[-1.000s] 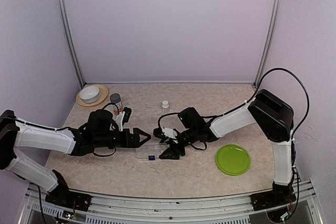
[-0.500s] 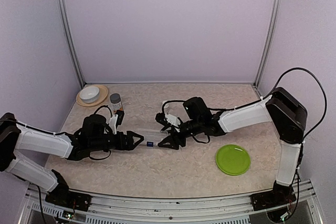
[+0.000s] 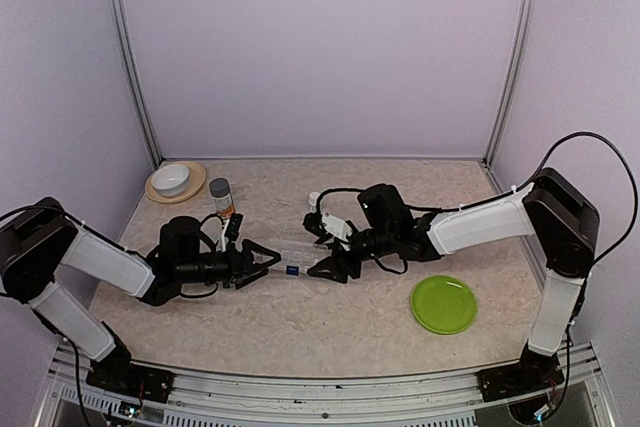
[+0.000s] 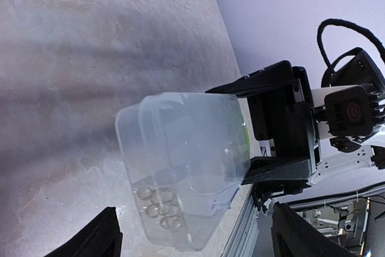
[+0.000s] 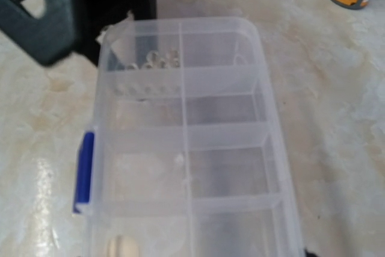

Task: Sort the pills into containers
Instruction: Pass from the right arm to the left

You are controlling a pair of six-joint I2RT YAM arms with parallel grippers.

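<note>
Progress (my read): early-to-mid, not done.
- clear box is held up above mid-table, between the two tools, long axis running arm to arm.
- One end-corner compartment, the end nearest the L arm, holds a small cluster of pills; they look roundish and pale/clear.
- A pale piece lies in the corner compartment at the opposite end, same side as the blue latch. A speck sits by a divider mid-box; can't say what it is.
- Other compartments look empty as far as the R wrist view shows. Lid: can't tell.
- No loose pills made out on the table; too small to judge from the top view.

Tools:
- L tool: jaws spread wide, pointing at the box end, holding nothing.
- R tool: one finger either side of the box's far end; reads as a grip on the box.

Left to do (judgement): most compartments are unfilled, so the bulk of the sort remains. Source of the remaining pills isn't shown; poss. the grey-cap bottle or small white bottle, both standing behind the box and apart from it.
</note>
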